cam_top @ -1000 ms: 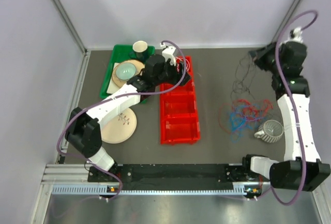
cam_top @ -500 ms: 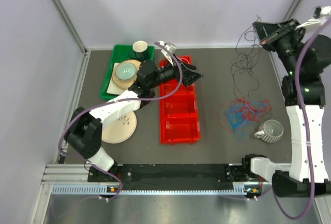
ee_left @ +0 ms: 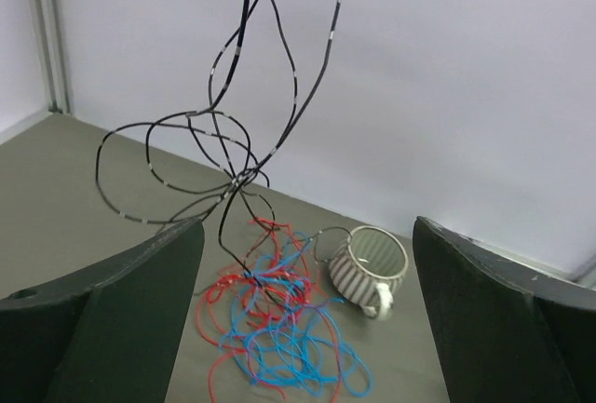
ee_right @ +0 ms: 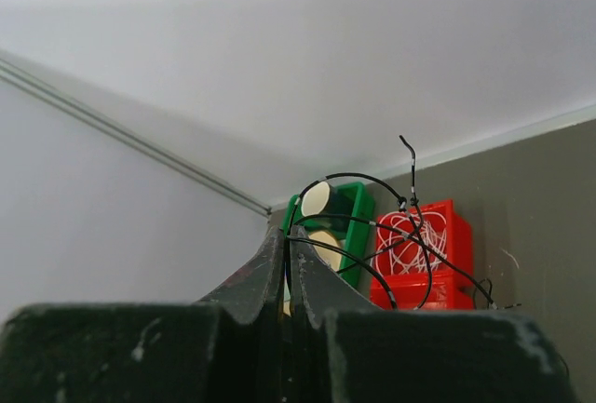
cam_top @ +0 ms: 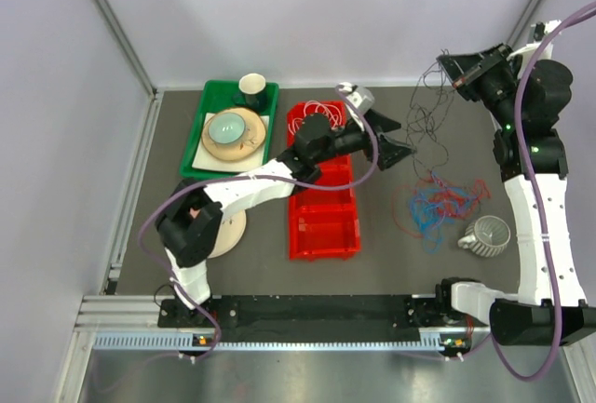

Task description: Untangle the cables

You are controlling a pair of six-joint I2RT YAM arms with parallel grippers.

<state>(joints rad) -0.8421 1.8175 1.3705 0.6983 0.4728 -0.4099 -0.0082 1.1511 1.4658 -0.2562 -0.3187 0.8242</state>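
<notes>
A tangle of red and blue cables (cam_top: 436, 204) lies on the dark table right of centre. My right gripper (cam_top: 453, 65) is raised high at the back right and is shut on a black cable (cam_top: 430, 128) that hangs down in loops into that tangle. In the right wrist view the shut jaws (ee_right: 291, 237) pinch the black cable (ee_right: 410, 208). My left gripper (cam_top: 397, 148) is open and empty, just left of the hanging black cable. In the left wrist view the black cable (ee_left: 237, 133) hangs ahead of the open gripper (ee_left: 307, 226), above the red and blue tangle (ee_left: 279, 319). White cables (cam_top: 315, 114) lie in the red bin.
A red bin (cam_top: 322, 226) with three compartments stands mid-table under my left arm. A green tray (cam_top: 199, 133) with a bowl and a cup is at the back left. A plate (cam_top: 228, 226) lies near it. A striped mug (cam_top: 486, 234) stands right of the tangle, close to my right arm.
My right gripper lifted the black cable off the table and holds it high. My left arm swung right from the red bin's far end towards the hanging cable.
</notes>
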